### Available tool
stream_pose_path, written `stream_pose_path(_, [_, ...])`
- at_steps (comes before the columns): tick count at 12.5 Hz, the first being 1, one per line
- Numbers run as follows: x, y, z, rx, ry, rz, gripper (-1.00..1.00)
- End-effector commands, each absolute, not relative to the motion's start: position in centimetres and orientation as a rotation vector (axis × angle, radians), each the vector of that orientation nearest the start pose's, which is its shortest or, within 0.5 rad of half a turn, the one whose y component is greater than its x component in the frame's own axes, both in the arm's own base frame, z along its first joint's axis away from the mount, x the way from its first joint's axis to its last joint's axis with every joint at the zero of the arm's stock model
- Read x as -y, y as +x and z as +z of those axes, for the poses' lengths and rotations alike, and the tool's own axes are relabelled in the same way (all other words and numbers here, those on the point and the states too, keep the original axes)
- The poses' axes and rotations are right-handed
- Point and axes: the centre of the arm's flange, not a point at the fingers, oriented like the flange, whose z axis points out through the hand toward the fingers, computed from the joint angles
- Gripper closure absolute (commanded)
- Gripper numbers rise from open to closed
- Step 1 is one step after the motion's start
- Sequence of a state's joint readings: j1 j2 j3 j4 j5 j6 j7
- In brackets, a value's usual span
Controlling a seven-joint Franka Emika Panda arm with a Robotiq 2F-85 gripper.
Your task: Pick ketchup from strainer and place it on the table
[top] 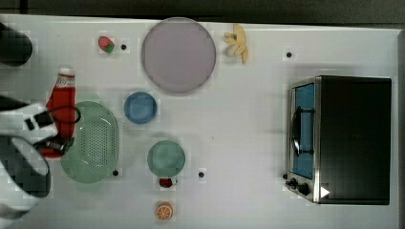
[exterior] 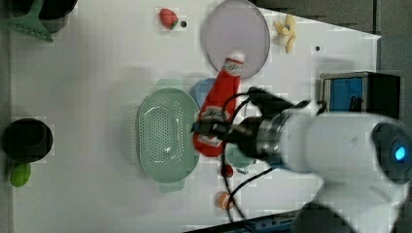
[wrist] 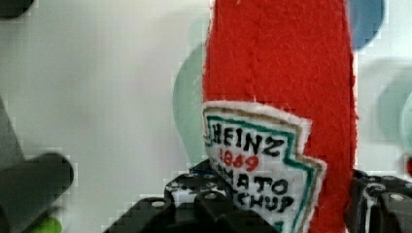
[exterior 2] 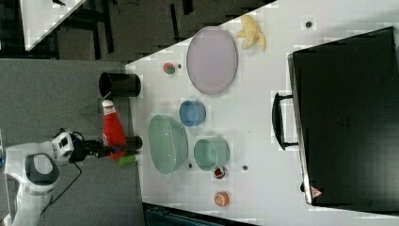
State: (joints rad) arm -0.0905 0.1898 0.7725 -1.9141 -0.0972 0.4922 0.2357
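My gripper (wrist: 279,206) is shut on the ketchup (wrist: 282,73), a red soft bottle with a white label, and clamps its lower part from both sides. In the top view the ketchup (top: 62,98) lies lengthwise at the left rim of the strainer (top: 95,143), white cap pointing away from the gripper (top: 56,142). The pale green strainer (exterior: 165,133) holds nothing. In the left view the ketchup (exterior: 221,102) hangs raised beside it, above the white table (top: 239,119). The right view shows the ketchup (exterior 2: 113,127) lifted, left of the strainer (exterior 2: 167,143).
A blue bowl (top: 140,107), a teal bowl (top: 165,158) and a purple plate (top: 178,54) lie right of the strainer in the top view. A strawberry (top: 106,44), banana (top: 239,44), orange slice (top: 164,210), toaster oven (top: 348,138) and black cup (exterior 2: 118,84) stand around.
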Motion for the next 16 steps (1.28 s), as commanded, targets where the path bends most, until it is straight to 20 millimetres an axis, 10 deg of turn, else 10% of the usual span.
stream_pose_path(1, [-26.9,53.0,43.3,-0.534,-3.098,0.116,-0.19])
stream_pose_path(10, [-3.6,59.3,42.4,-0.555,-3.144,0.123,-0.19])
stream_pose_path(16, [3.0,56.9,34.3,-0.62,-3.129,0.079,-0.19])
